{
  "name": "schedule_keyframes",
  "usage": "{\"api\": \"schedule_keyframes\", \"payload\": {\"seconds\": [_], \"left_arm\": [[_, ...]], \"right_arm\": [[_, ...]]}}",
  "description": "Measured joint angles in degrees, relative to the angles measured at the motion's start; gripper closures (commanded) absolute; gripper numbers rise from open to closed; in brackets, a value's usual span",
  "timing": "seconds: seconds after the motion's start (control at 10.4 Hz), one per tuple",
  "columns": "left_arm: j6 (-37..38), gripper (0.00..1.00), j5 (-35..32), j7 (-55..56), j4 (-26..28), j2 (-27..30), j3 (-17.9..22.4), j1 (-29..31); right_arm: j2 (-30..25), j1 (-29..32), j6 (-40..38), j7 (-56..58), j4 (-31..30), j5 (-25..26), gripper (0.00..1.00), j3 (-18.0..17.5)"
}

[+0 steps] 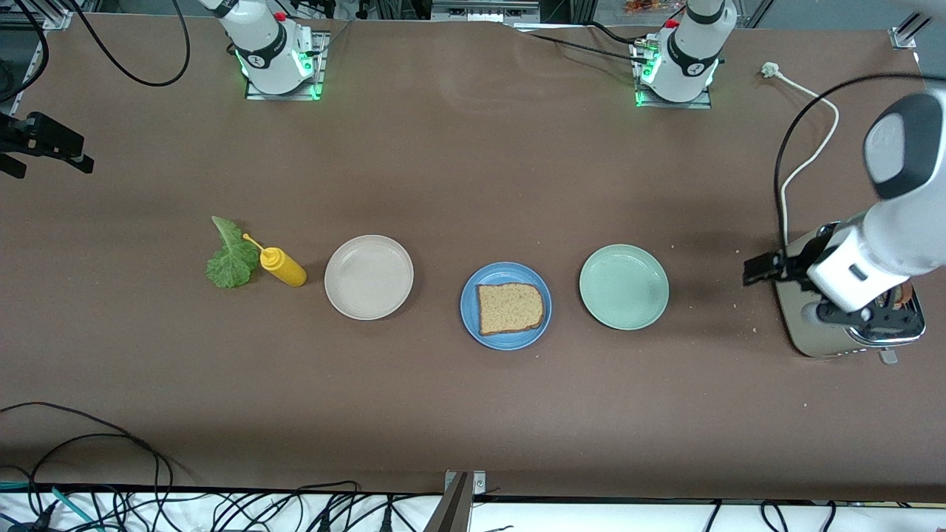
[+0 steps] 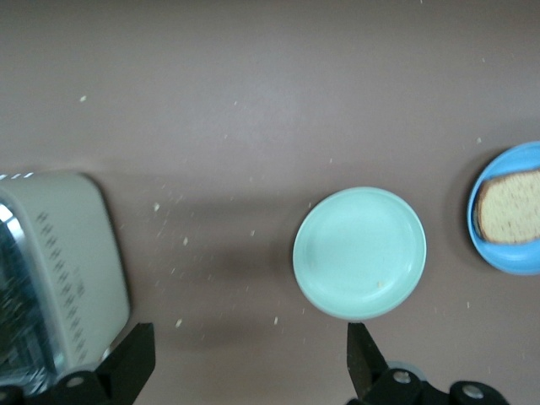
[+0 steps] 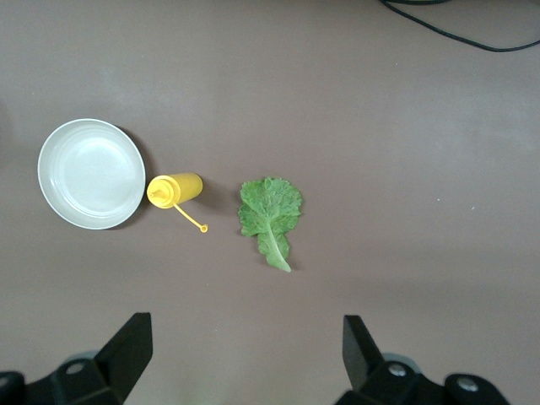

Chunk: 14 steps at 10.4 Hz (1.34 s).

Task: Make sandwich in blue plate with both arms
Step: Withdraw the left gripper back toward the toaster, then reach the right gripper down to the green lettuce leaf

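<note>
- Front view: the blue plate (image 1: 505, 305) sits mid-table with one bread slice (image 1: 510, 307) lying flat in it. Taking that plate as the clock centre, the pale green plate (image 1: 624, 287) lies at about three o'clock, toward the left arm's end of the table, and the beige plate (image 1: 369, 277) at about nine o'clock, toward the right arm's end.
- Farther along at nine o'clock the yellow squeeze bottle (image 1: 279, 265) lies on its side just beside the beige plate, its nozzle touching or nearly touching the lettuce leaf (image 1: 230, 256).
- The left arm (image 1: 879, 222) hangs over the toaster (image 1: 850, 310) at its own end of the table. The right arm shows only its gripper at ten o'clock of the leaf.
- Left wrist view: the left gripper (image 2: 251, 364) hangs with its fingers (image 2: 133, 361) wide apart, holding nothing, over bare table between the toaster (image 2: 59, 270) and the pale green plate (image 2: 359, 252). The blue plate (image 2: 481, 240) and its bread slice (image 2: 510, 207) show at the picture's edge.
- Right wrist view: the right gripper (image 3: 245, 354) hangs high with its fingers (image 3: 126, 350) spread, empty, over the table near the lettuce leaf (image 3: 270, 211). The yellow squeeze bottle (image 3: 175, 190) lies between the leaf and the beige plate (image 3: 91, 173), close against the plate's rim.
</note>
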<state>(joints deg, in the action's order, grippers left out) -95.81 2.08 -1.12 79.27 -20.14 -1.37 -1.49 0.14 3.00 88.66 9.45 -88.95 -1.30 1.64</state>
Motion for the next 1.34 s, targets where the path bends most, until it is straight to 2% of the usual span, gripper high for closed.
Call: {"api": "schedule_keyframes", "payload": {"seconds": [0.19,0.58,0.77,1.06,1.34], "left_arm": [[4.14,0.00,-3.88,-0.38,1.17,5.93,-0.05,-0.05],[7.52,0.00,-4.47,-0.43,7.61,16.25,-0.02,-0.04],[7.28,0.00,-4.47,-0.29,10.25,17.23,0.13,0.11],[7.27,0.00,-4.47,0.69,10.38,17.53,0.32,0.48],[7.97,0.00,-4.47,0.74,10.26,17.74,0.33,0.85]], "right_arm": [[0.00,0.00,-0.01,0.00,0.01,0.00,0.00,0.00],[0.01,0.00,-0.05,0.00,0.02,0.00,0.00,0.00],[0.04,-0.02,-0.07,0.02,0.02,0.00,0.00,-0.05],[0.36,-0.13,-0.15,0.10,-0.06,0.00,0.00,-0.65],[1.76,-0.33,-0.33,0.18,-0.36,0.00,0.00,-2.68]]}}
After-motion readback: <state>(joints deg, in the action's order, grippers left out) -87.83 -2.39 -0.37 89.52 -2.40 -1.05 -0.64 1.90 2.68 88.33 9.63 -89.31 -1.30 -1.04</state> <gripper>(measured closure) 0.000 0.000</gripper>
